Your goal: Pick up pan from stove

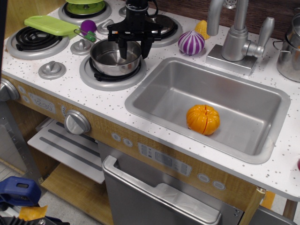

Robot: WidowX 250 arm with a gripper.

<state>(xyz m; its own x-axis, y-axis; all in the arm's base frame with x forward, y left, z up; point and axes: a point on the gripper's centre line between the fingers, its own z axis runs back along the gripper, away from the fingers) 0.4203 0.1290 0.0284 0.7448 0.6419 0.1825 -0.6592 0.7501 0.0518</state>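
Observation:
The small steel pan (108,60) sits upright on the front right burner (90,74) of the toy stove. My black gripper (133,50) comes down from the back over the pan's right rim. One finger (123,48) hangs inside the pan, the other (145,48) is just outside the rim. The jaws stand partly closed, with a gap still between them and the rim. The pan rests on the burner.
A steel sink (154,86) with an orange pumpkin toy (203,119) lies right of the pan. A purple onion toy (191,43), a faucet (234,33), a green lid (49,24), a purple ball (88,26) and a stove knob (51,69) stand around.

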